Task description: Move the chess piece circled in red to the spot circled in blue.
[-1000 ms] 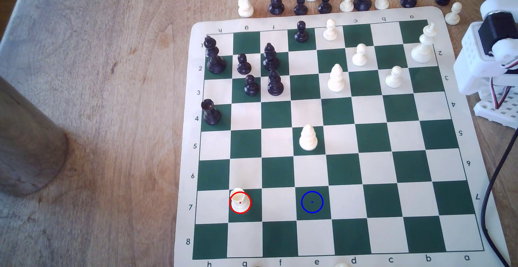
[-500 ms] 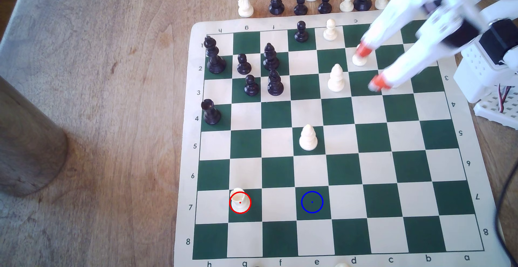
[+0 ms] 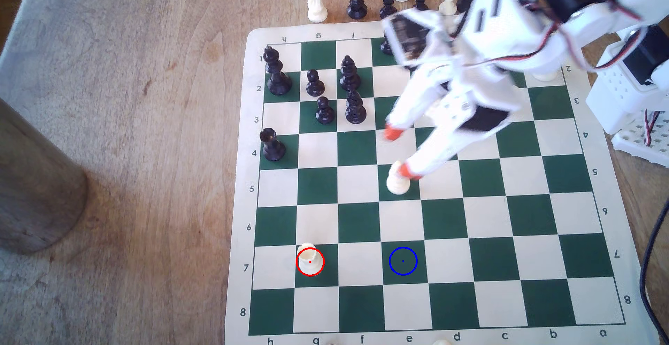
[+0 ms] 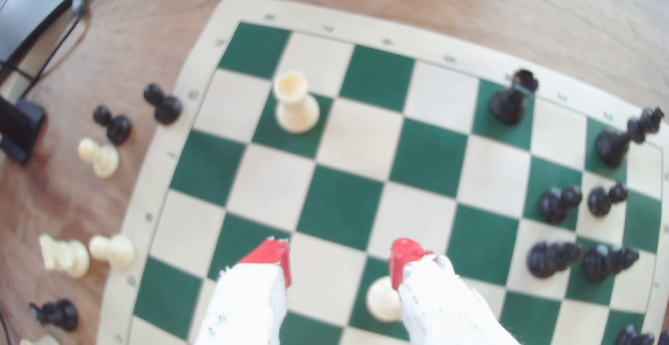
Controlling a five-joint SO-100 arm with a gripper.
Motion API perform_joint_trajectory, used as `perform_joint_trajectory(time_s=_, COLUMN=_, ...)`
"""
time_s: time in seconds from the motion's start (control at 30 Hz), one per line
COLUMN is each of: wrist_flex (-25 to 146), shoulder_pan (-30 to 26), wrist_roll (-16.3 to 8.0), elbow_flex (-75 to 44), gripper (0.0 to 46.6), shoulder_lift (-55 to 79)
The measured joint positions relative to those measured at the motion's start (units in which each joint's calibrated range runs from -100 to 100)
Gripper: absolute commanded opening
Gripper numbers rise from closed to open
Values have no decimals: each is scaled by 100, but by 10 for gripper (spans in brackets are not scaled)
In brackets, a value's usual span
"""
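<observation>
The gripper (image 3: 398, 153) now hangs over the middle of the board (image 3: 239, 222), its 2 red-tipped fingers (image 4: 269, 256) spread wide with nothing between them. In the exterior view 1 tip sits just in front of the top of the cream bishop (image 3: 397, 182) on the green square; whether it touches that piece I cannot tell. Half a second ago the tips were over the far rows near the cream pawns, and 1 second ago the arm was folded back off the board at the exterior view's right, so it has swung well forward toward the near rows. That looks like an approach in progress, with no grasp yet.

Farther out from the fingers, the chess piece (image 3: 310, 260) stands upright in its red ring on its green square, unmoved across all 3 exterior pictures; the wrist view shows it (image 4: 296, 104) well ahead of the open fingers. The spot (image 3: 403, 261) lies in the same row, 2 squares toward the exterior view's right, bare.
</observation>
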Motion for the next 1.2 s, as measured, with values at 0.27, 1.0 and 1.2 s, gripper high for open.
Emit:
perform_joint_trajectory(time_s=0.27, wrist_flex=-96, shoulder_pan=-22, wrist_roll=5, elbow_flex=-1473, gripper=154, shoulder_lift=1977)
perform_joint_trajectory(time_s=1.0, wrist_flex=135, shoulder_pan=-192, wrist_roll=-342, elbow_flex=-3579, gripper=173, shoulder_lift=4340)
perform_joint_trajectory(time_s=1.2, wrist_flex=414, shoulder_pan=-398, wrist_roll=-474, elbow_flex=-3958, gripper=170, shoulder_lift=4432)
